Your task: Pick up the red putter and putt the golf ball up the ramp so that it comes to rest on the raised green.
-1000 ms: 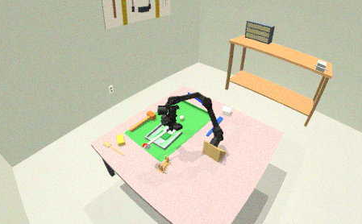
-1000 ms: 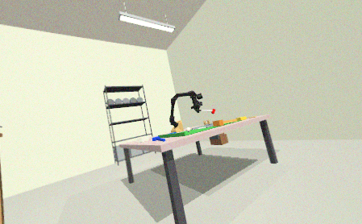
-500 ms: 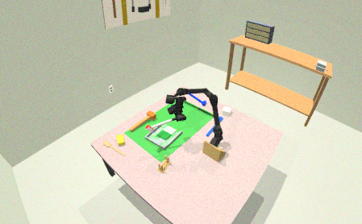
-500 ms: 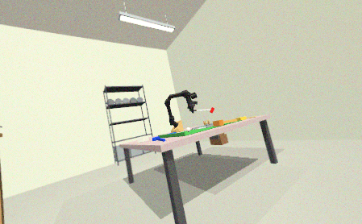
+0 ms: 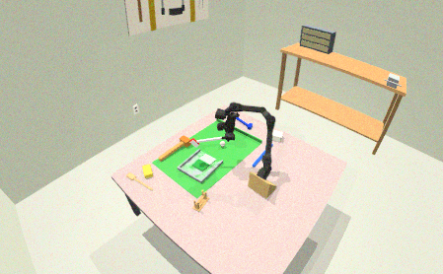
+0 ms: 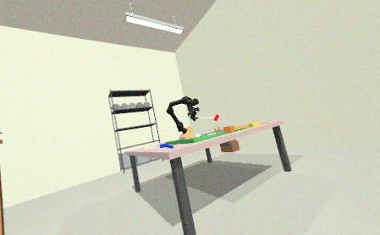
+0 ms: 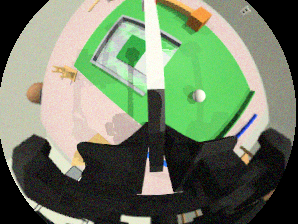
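The top view looks down from high above one corner of the bench (image 5: 283,222), far off. The exterior view stands low beyond the opposite end, distant. The wrist view looks close along the putter (image 7: 152,36). All share the green mat (image 5: 224,155).

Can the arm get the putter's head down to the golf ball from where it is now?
Probably yes. The gripper holds the putter raised above the mat, and the ball lies in the open just below the shaft, with nothing between them.
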`<state>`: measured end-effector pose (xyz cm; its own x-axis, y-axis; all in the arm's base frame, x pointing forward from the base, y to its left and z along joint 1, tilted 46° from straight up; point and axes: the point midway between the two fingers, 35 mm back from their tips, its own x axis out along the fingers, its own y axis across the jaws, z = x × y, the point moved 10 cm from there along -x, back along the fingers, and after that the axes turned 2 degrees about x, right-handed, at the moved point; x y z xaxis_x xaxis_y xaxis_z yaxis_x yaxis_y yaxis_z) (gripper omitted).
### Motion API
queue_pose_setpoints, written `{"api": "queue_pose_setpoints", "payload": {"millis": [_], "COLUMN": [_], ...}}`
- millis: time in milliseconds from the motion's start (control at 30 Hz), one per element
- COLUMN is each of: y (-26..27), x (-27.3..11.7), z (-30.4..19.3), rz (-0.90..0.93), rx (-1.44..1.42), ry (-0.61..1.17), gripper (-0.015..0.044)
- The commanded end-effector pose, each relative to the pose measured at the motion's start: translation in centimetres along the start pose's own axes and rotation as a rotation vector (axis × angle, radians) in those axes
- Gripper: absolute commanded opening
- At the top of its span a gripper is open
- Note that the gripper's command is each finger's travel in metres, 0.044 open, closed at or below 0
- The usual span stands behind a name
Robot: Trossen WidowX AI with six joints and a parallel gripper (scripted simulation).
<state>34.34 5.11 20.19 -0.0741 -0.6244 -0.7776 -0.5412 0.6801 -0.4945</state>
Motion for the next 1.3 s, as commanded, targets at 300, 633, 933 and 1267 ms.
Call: {"api": "queue_pose_setpoints", "payload": {"millis": [300,633,933,1267], "y": [-5.3,-7.3,-7.5,-7.8], "x": [0.4,0.7,0.9,4.1], "z": [-8.2,-14.6,-16.2,-16.6], "rz": [-0.045,-0.088,-0.101,-0.103], "rx": [0.331,0.572,0.632,0.633], "ry": [0.031,0.066,0.076,0.075], "gripper": [0.0,0.0,0.0,0.0]}}
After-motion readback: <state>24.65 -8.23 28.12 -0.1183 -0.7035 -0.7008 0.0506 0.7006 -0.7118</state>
